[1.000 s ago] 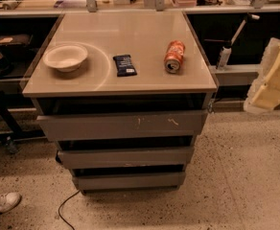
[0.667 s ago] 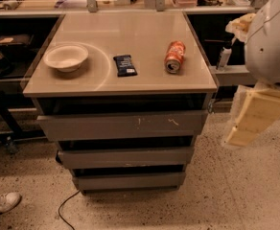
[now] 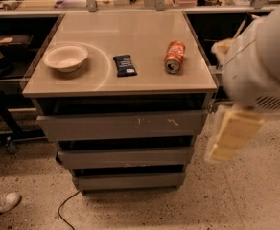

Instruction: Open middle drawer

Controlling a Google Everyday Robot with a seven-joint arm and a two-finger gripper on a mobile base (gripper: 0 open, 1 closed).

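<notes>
We see a grey cabinet in the middle of the frame with three stacked fronts. The middle drawer (image 3: 125, 156) sits at lower centre, below the larger scuffed front (image 3: 123, 125) and above the narrow bottom front (image 3: 129, 180), and it looks shut. Its flat, handleless face points toward us, at the bottom of the frame, and its long axis runs left to right, nearly level. The gripper (image 3: 228, 140) hangs at the right edge, a pale blurred shape beside the cabinet's right side and apart from every front; it is open. We judge the main risk to be a wrong target: the three fronts lie close together, so a slightly high approach would meet the scuffed front and a low one the bottom front. With no handle, the grip must catch the top lip in the dark gap above and could slip off. The bulky arm could also bump the cabinet's right corner and jolt the top (image 3: 145, 32), where a can (image 3: 174, 56) lies on its side and might roll.
</notes>
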